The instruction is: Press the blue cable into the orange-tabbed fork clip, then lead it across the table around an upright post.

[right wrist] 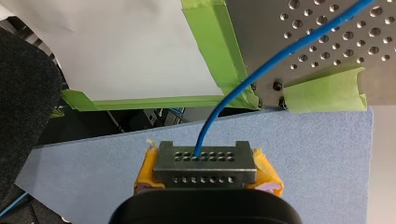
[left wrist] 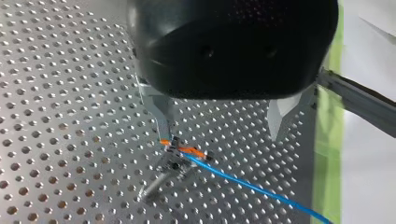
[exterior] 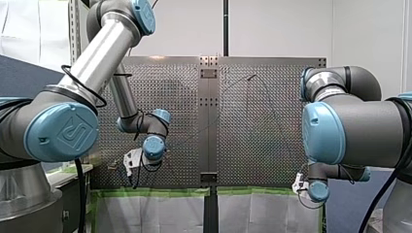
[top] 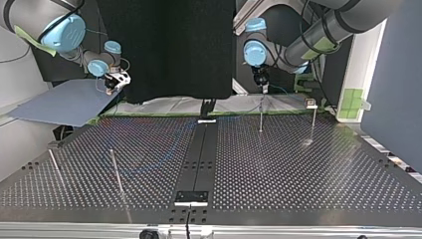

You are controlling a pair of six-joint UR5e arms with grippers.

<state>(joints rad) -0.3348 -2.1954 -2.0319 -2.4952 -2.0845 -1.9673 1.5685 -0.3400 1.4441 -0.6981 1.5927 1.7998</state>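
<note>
Left gripper hangs open over the clip, one jaw just beside its orange tab, while the blue cable leads away from the clip to my right gripper, which is clamped on it past the table's corner, above a blue board. Nothing pins the cable at the clip and I cannot tell whether it sits fully home, so a hard pull towards a post could drag it out, or slack could slip over the post. Around lies the holed metal table, green tape at its rim, thin posts well apart, a black curtain behind the arms.
</note>
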